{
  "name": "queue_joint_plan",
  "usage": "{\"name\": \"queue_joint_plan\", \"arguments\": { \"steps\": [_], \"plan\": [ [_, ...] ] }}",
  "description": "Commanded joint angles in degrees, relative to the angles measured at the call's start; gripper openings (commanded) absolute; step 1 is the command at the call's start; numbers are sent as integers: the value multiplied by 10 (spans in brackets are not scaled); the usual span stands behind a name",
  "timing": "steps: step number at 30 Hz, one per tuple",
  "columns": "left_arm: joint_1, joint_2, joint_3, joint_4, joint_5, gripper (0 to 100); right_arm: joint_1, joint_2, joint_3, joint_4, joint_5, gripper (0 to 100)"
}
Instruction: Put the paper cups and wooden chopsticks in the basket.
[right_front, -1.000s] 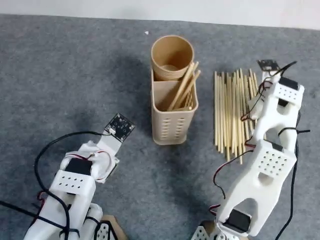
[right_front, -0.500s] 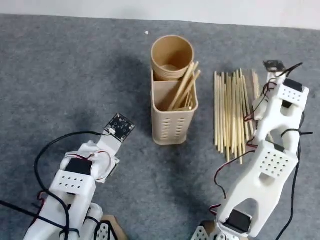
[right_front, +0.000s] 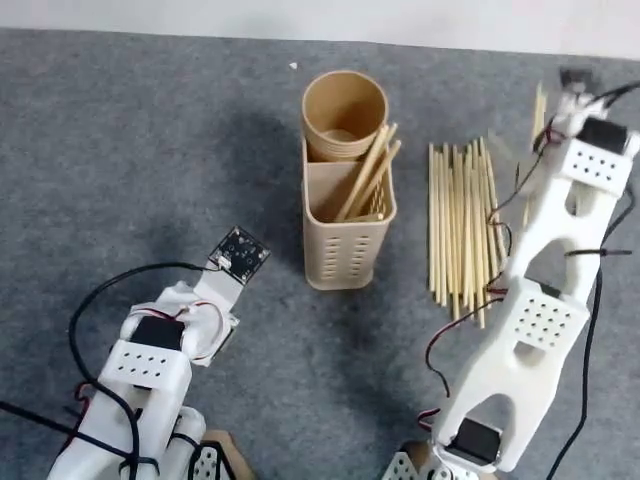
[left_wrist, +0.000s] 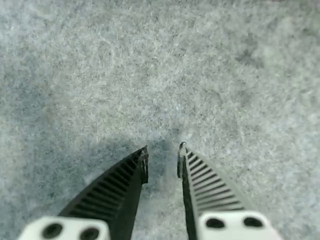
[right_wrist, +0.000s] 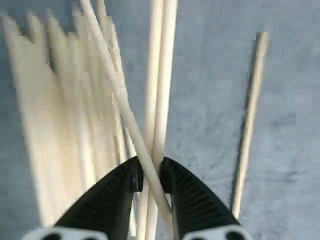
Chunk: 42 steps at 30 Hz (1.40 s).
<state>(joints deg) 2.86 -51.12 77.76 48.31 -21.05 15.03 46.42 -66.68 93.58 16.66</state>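
Saw right gripper (right_wrist: 148, 172) clamped on three held chopsticks (right_wrist: 120, 95), one of which crossed diagonally between the jaws. Placed that gripper, from the high view, at the far right of the table, just past the far end of the chopstick pile (right_front: 462, 225). Noted two sticks (right_wrist: 159, 70) held side by side under the diagonal chopstick. Noted one loose stick (right_wrist: 248, 125) alone on the carpet (left_wrist: 150, 60), apart from the rest.

Found left gripper (left_wrist: 162, 160) with jaws parted slightly, nothing between them, bare carpet below. Located left arm (right_front: 150, 360) at the near left, well apart from the basket (right_front: 350, 255).

Found basket upright mid-table, between the two arms. Saw paper cups (right_front: 345, 100) nested in its far compartment; could not tell how many from the stacked rims. Saw leaning chopsticks (right_front: 372, 170) standing in the near compartment, tilted with tips above the basket rim and up against the paper cups.

Saw chopstick pile flat on the carpet just right of the basket, not touching it, sticks roughly parallel and running near-to-far. Saw right arm (right_front: 540, 320) stretched along the pile's right edge, covering part of it.
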Motion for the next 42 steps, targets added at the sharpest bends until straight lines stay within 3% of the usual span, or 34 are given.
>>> {"name": "queue_joint_plan", "arguments": {
  "steps": [1, 5, 16, 26, 29, 34, 37, 42],
  "plan": [
    [8, -3, -3, -9, -4, 130, -29, -5, -220, 58, -48, 6],
    [8, -3, -3, -9, -4, 130, -49, -9, -375, 73, -95, 6],
    [8, -3, -3, -10, -4, 130, -85, -156, -358, 55, -152, 6],
    [8, -3, -3, -10, -4, 130, -215, -333, -349, 78, -192, 5],
    [8, -3, -3, -10, -4, 130, -232, -385, -253, 79, -192, 5],
    [8, -3, -3, -10, -5, 130, -245, -560, 136, 74, -154, 5],
    [9, -3, -4, -10, -5, 130, -262, -667, 273, 52, -142, 5],
    [9, -3, -4, -10, -5, 130, -297, -812, 429, -91, -150, 5]
  ]
}}
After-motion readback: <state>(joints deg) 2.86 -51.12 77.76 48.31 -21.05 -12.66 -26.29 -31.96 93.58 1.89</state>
